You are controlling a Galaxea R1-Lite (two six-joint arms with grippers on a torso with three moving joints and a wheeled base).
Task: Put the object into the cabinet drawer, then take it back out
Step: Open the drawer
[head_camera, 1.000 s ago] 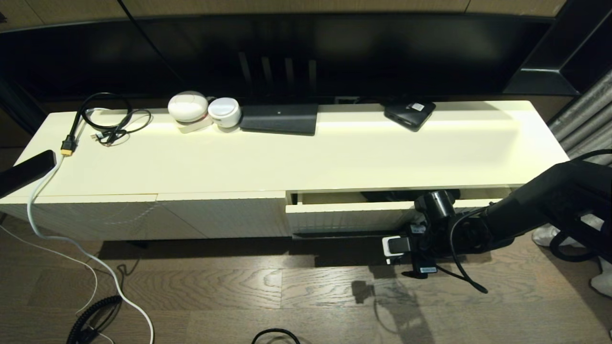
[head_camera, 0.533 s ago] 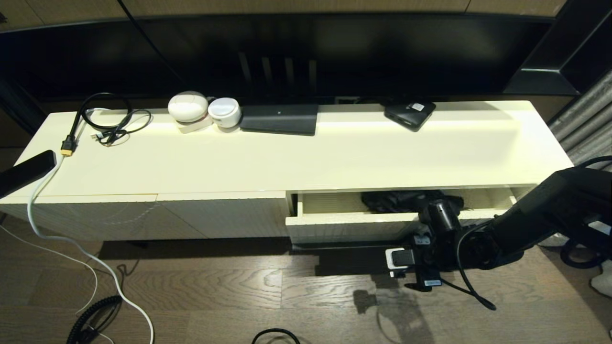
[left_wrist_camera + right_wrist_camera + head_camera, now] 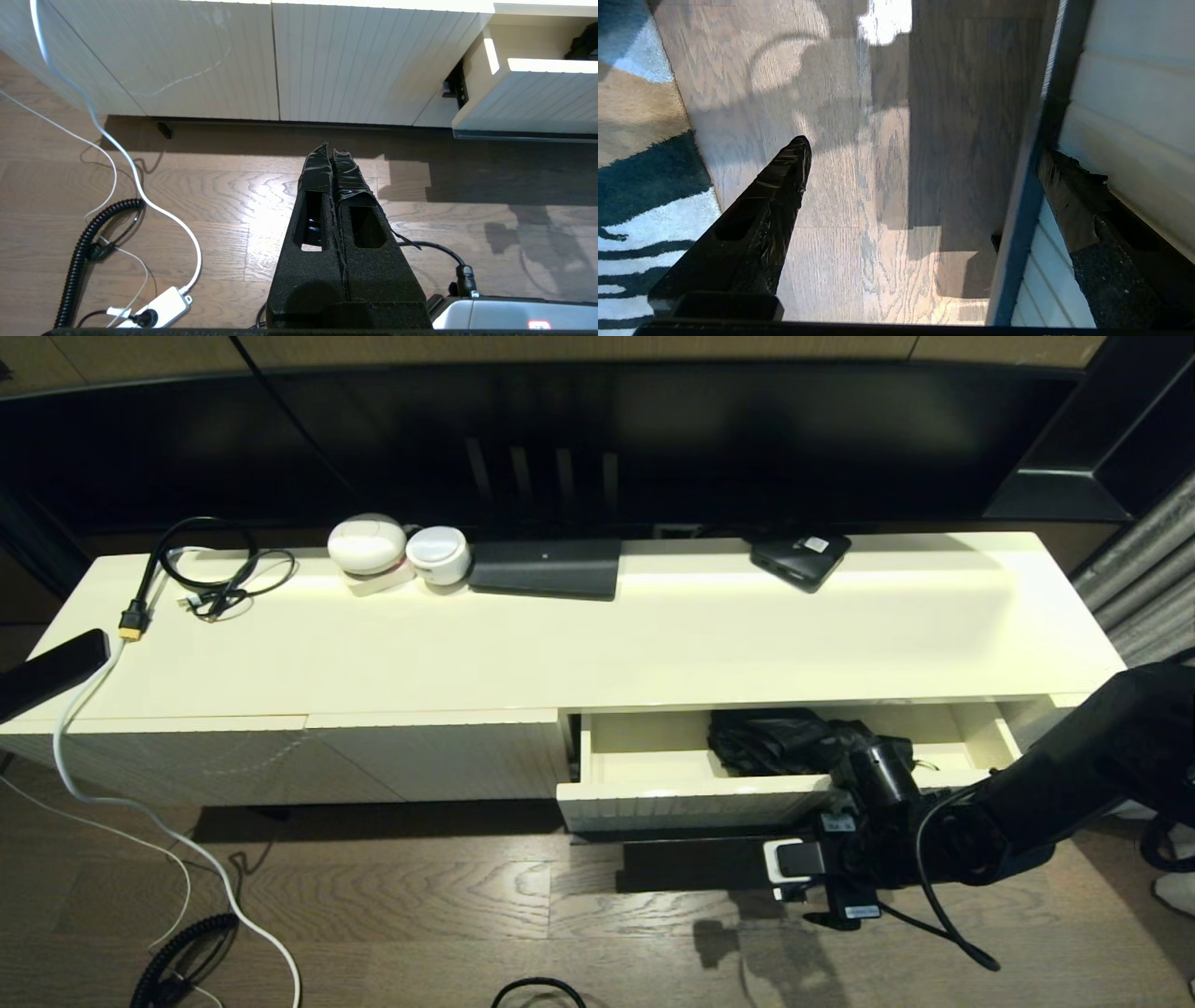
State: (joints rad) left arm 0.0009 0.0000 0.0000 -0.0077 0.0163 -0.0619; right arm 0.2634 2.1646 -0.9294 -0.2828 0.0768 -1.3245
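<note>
On my far left, the left gripper [image 3: 332, 151] hangs over the brown wood-plank floor [image 3: 224, 196] in front of the ribbed cream panels, jaws pressed together and holding nothing. I count that arm as parked.

Along the back of the long cream-white cabinet top [image 3: 653, 635] sit a tangle of black cables [image 3: 210, 574], two white rounded gadgets [image 3: 397, 553], a flat black slab [image 3: 546, 567] and a small flat black box with a white label [image 3: 800, 558]. None of these belongs to the job.

Further right, the wide shallow cream-white drawer with the ribbed front [image 3: 691, 800] stands partly pulled out. The compact black folding umbrella with bunchy fabric [image 3: 775, 740] lies inside it, towards its right half and partly behind my right wrist.

The right gripper [image 3: 924, 151] is down at the drawer front. Its jaws are wide apart and straddle the long thin dark handle bar [image 3: 1024, 210], one finger out over the floor and the other tucked between the bar and the ribbed face. It is hooked on the bar, not clamped on it.

I judge the putting-in half done, since the umbrella is in the drawer. What is left is the taking out. I need to free the gripper from the bar, come over the drawer's front edge, close on the umbrella and lift it clear. The opening looks wide enough to reach in, though the loose fabric may slip in the grasp.
</note>
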